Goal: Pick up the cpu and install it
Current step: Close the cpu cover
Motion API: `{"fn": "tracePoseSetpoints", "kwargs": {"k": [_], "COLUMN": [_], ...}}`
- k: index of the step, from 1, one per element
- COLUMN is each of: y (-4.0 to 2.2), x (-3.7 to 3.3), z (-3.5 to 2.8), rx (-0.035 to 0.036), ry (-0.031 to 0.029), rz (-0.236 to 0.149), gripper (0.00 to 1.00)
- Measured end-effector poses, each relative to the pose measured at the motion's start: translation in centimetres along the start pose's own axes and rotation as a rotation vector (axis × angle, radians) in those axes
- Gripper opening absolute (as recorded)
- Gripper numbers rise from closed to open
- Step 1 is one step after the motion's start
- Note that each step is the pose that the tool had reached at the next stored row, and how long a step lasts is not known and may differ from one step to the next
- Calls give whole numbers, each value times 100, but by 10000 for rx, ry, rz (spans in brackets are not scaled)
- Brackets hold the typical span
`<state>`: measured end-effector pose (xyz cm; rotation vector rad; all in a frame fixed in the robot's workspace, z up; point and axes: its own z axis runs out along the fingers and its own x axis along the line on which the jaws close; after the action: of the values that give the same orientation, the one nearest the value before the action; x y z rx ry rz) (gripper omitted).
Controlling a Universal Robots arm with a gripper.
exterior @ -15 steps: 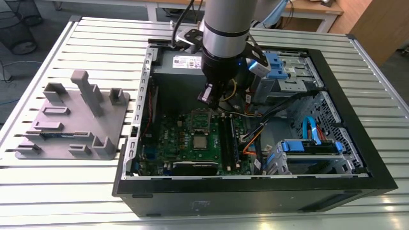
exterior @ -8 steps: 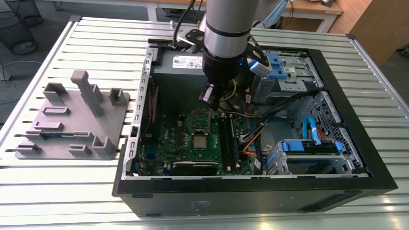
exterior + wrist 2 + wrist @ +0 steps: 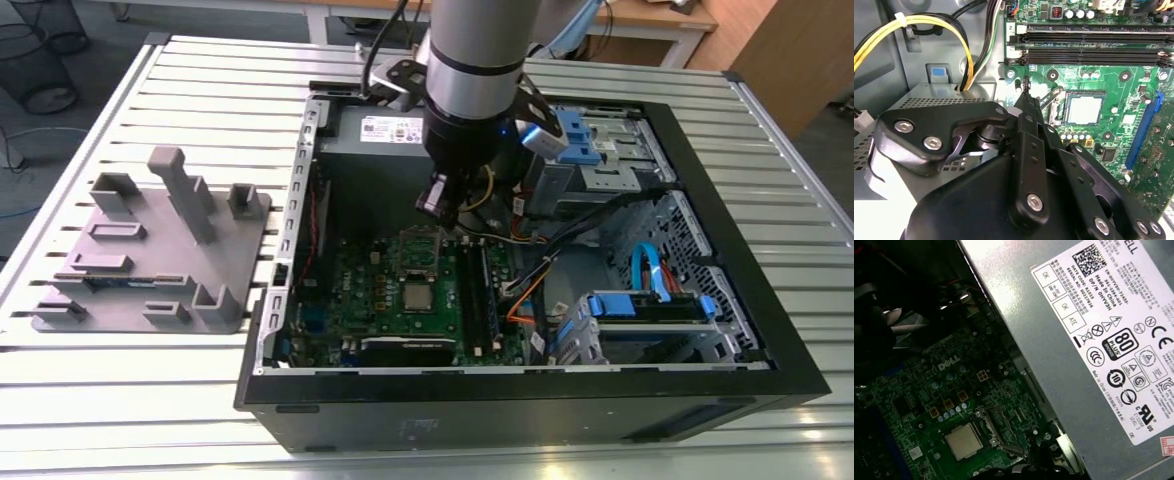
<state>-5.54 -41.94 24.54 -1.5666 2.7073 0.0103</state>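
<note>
Hovers low over green mobo (image 3: 1104, 80) w/ black fingers (image 3: 1026, 125) pressed together, gripping nothing. Lies in dark metal-framed socket (image 3: 1085, 93) just beside them: small flat silvery square cpu (image 3: 1084, 109).

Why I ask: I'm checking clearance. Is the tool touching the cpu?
Apart. In the second wrist view, the socket frame shows between the tool and the cpu lying inside it.

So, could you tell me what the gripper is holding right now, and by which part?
Nothing, it seems: the black gripper is empty, and the small square silvery cpu lies on the green motherboard, apart from the gripper.
</note>
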Motion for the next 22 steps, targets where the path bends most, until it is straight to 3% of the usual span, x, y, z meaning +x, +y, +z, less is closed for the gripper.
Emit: {"fn": "tracePoseSetpoints", "kwargs": {"k": [22], "y": [-7], "x": [12], "z": [-16], "rx": [-10], "ry": [3], "rz": [-534], "gripper": [11]}}
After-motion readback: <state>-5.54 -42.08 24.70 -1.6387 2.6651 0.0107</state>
